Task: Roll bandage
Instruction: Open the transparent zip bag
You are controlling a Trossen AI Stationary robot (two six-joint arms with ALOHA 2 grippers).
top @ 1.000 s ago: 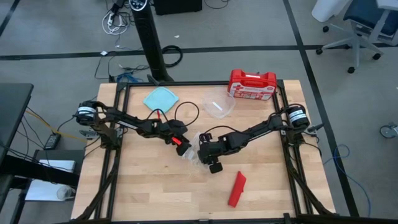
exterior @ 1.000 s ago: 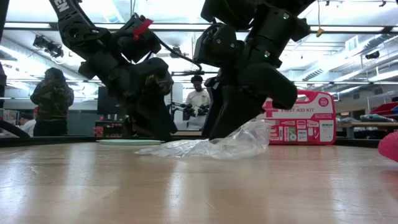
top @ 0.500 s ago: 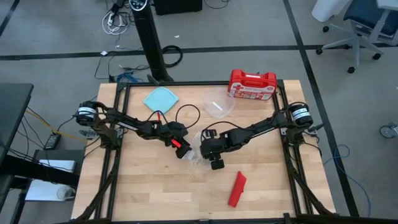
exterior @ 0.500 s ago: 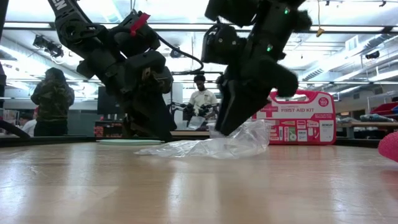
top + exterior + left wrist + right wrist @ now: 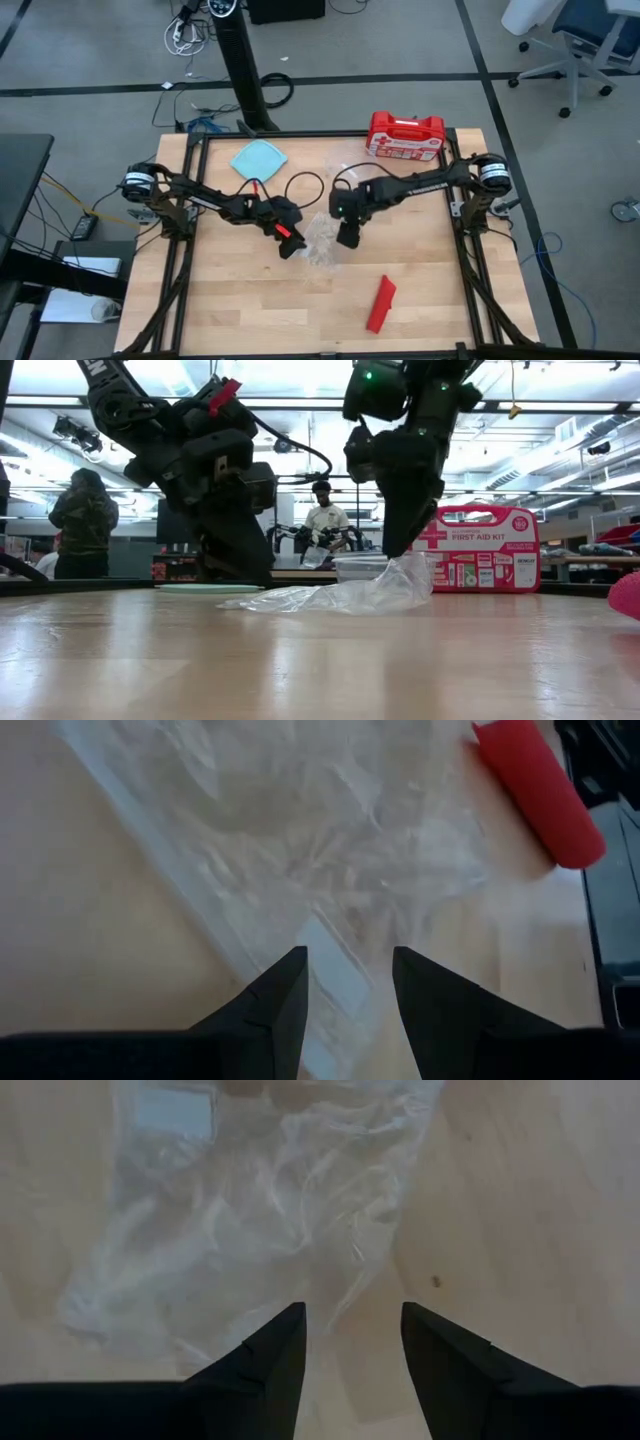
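Both end effectors open, holding nothing: left end effector [image 5: 291, 246] at nine o'clock of clear plastic bag [image 5: 322, 240], right end effector [image 5: 347, 236] at three. Bandage [image 5: 381, 303] lies at five o'clock on tabletop [image 5: 240, 300].

**Bystanders on the table and beyond**

A crumpled clear plastic bag [image 5: 322, 243] lies mid-table. A red first-aid case [image 5: 404, 135] stands at the far edge, with a clear plastic bowl [image 5: 351, 168] and a light teal lid [image 5: 258, 158] nearby. Two people [image 5: 85, 525] stand in the room behind.
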